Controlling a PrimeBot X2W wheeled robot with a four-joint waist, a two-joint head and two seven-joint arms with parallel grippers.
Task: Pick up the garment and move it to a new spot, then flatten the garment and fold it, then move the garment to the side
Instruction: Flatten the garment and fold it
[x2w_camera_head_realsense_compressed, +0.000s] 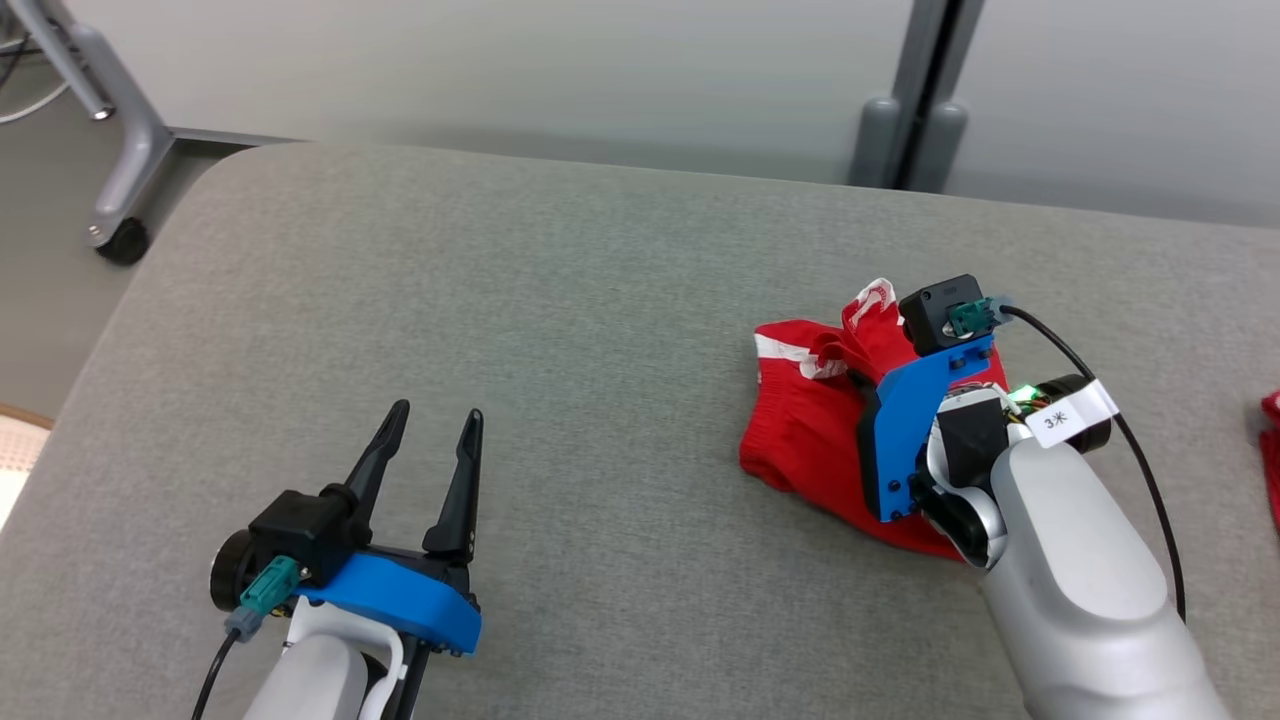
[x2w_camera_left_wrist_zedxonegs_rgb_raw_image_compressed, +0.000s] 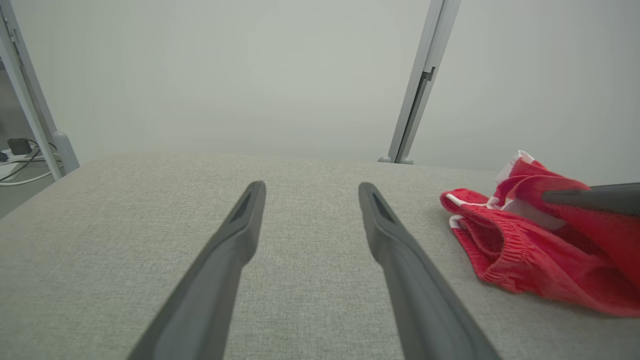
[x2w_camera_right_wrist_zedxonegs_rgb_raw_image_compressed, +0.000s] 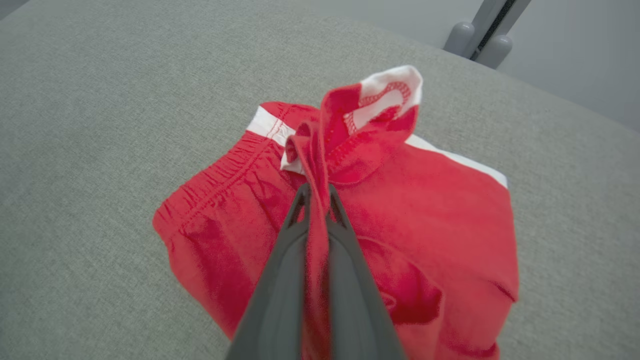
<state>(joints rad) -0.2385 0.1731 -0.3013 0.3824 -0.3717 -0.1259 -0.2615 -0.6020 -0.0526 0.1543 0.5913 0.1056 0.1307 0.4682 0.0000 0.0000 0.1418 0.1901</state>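
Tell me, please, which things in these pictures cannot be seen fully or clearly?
- Head view: the red thing at the right edge is cut off; what it is stays unknown.
- Head view: the right forearm and blue bracket hide part of the garment.
- Left wrist view: the garment's right side is cut off by the frame edge.

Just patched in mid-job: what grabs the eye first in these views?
The red garment, crumpled and trimmed in white, stands out on the right of the grey table. The right pincer is shut on a bunched fold of it, raised into a peak. The left pincer is open and empty at the head view's lower left.
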